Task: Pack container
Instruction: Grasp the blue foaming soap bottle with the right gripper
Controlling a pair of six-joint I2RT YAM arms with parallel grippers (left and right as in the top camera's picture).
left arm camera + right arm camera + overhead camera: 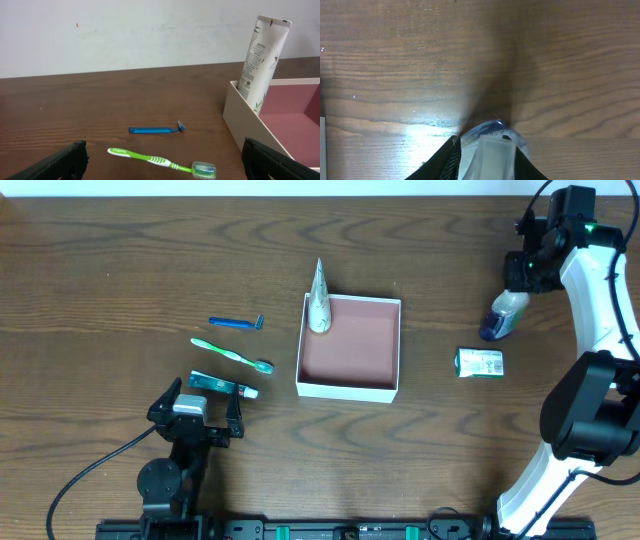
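Nearest to the robot's base, the left gripper (198,412) is held well above the wooden table (100,270) with its two fingers spread wide and nothing between them. Just beyond it lies a small teal and white tube (222,386), flat on the wood. A little further lies a green toothbrush (232,355) at a slant, with a clear cap over its bristles. Beyond the toothbrush, and apart from it, is a blue razor (237,323). To the right of these three things, in the middle of the table, stands the container (345,389). It is a shallow square box with white walls and a pink-brown floor, and its top is open. In its far left corner a white tube (318,300) with a leaf print stands on its cap end and leans on the wall. The other part of the floor is bare. On the right side, well apart from the box, a small green and white packet (480,362) lies flat. Further back, the right gripper (515,292) pinches the upper part of a clear bottle (500,318) with a dark blue bottom. In the right wrist view its fingers press on both sides of the bottle.
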